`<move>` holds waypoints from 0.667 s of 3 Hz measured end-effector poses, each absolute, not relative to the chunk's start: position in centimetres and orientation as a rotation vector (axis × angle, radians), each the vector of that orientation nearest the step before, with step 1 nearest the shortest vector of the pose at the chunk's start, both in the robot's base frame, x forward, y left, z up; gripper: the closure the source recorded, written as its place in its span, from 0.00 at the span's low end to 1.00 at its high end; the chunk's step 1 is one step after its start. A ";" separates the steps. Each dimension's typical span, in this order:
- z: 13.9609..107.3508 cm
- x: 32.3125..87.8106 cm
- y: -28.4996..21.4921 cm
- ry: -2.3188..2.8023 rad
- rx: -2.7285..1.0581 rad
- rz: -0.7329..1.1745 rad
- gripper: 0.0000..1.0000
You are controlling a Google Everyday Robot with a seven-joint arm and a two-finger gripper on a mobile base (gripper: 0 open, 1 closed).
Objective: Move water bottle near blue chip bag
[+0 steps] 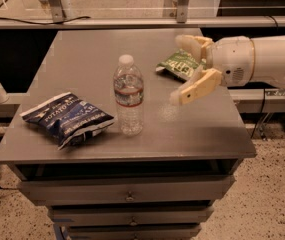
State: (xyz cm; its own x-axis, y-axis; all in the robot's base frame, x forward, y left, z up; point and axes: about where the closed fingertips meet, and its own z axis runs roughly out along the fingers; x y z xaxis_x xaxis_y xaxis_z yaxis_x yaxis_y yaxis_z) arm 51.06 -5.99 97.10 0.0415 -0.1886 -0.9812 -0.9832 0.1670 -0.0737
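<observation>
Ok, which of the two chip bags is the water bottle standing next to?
The blue chip bag, at the front left of the table, just beside the water bottle. The green chip bag lies farther back, by the gripper, jaws open.

Table (82,54): water bottle (128,96), blue chip bag (67,119), green bag (179,64); pincer (177,68) above.

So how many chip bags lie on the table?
2: the blue chip bag front left, by the water bottle; a green chip bag back right, behind the open tool.

Cream jaws over grey table (82,59)
</observation>
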 end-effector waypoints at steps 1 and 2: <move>100.0 51.2 -10.8 1.375 -1.170 0.842 0.00; 100.0 51.2 -10.8 1.375 -1.170 0.842 0.00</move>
